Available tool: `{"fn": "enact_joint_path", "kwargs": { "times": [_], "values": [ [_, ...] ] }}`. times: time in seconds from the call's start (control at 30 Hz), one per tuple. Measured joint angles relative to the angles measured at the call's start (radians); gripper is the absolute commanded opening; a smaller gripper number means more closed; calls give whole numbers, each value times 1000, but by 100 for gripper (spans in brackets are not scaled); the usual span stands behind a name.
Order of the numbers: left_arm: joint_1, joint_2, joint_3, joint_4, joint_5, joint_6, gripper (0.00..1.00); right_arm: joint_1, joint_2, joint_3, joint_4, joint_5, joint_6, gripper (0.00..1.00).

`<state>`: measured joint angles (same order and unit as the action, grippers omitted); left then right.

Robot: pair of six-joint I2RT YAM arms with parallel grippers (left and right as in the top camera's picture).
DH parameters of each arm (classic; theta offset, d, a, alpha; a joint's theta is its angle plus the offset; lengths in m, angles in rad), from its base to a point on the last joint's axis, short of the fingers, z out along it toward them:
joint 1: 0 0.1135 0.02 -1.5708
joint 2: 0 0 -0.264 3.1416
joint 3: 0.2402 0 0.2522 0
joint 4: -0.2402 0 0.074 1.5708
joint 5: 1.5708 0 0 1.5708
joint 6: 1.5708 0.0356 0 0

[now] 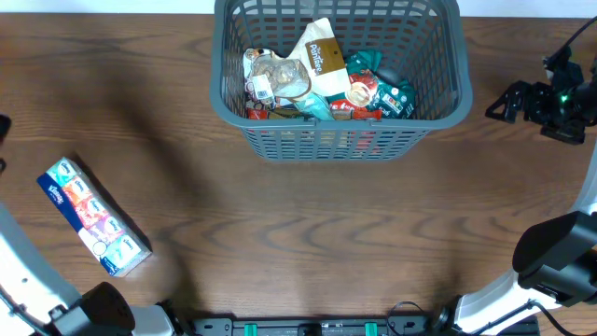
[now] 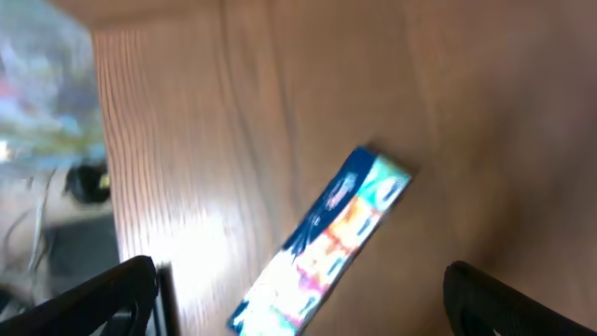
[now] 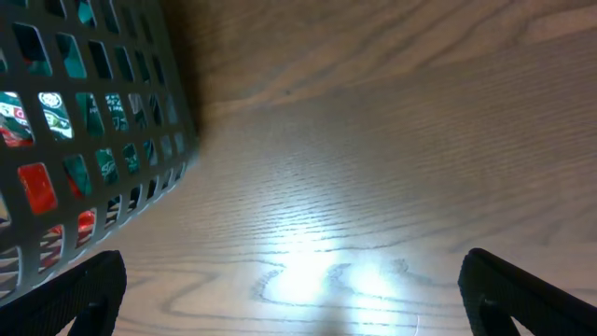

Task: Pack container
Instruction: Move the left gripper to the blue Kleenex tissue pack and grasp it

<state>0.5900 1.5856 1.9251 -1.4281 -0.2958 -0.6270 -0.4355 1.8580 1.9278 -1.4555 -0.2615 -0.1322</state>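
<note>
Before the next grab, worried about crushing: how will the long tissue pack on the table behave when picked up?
The tissue pack looks like soft film-wrapped packets, so it is probably light and may dent when squeezed. Long and lying flat on the table, it should not roll, but might sag if gripped at one end.

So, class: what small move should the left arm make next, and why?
Probably lower the left claw onto the tissue pack: it lies alone on the table, outside the container, and the open claw hangs right above it.
</note>
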Motion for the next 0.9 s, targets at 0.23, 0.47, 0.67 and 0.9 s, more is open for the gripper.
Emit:
{"fn": "enact_joint_path", "kwargs": {
  "times": [0.23,0.47,0.67,0.9],
  "values": [
    [7,2,-327,221,77,31,99,0,0,0,2,0,0,99],
    [7,5,-576,454,121,183,99,0,0,0,1,0,0,99],
    [7,17,-663,554,133,311,99,0,0,0,2,0,0,99],
    [7,85,-682,627,193,391,99,0,0,0,1,0,0,99]
  ]
}}
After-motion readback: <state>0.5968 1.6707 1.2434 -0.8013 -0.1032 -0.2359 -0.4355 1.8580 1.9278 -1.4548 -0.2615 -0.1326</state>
